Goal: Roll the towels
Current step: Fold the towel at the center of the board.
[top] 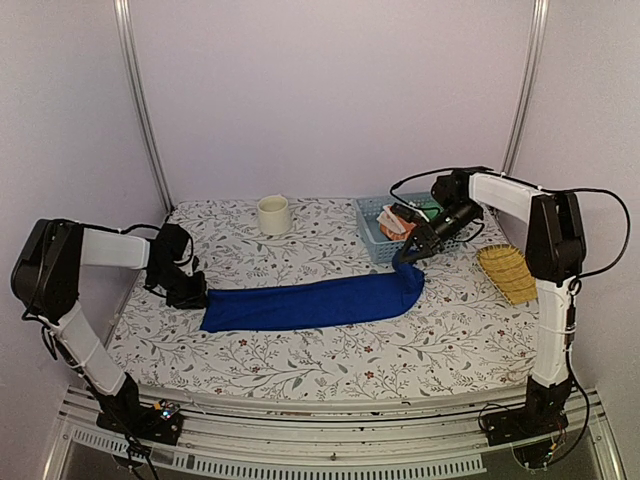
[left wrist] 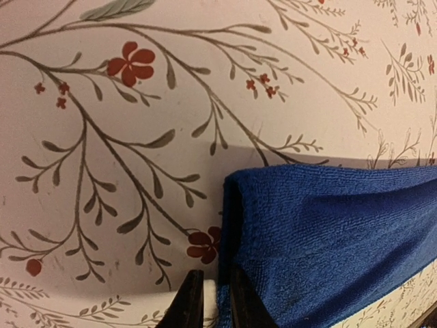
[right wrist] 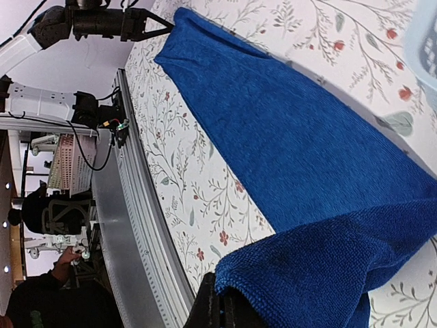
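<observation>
Rolling not started: blue towel [top: 310, 303] lies unrolled across the table [top: 300, 352]. Right gripper [top: 408, 252] clamps its raised end toward the table's right edge. Left gripper [left wrist: 214, 279] has its jaws nearly closed; whether it grips anything cannot be told.

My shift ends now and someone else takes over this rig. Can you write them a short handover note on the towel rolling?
Grippers: the left gripper is at the left end of the blue towel, jaws nearly together; I cannot tell whether it pinches the edge. The right gripper is shut on the towel's right end, raised off the table.
Things: the blue towel is stretched flat across the table. The orange printed towel sits bunched in the basket at the back right.
Done: nothing rolled yet.
Left: roll the blue towel, then fetch and roll the orange one.
</observation>
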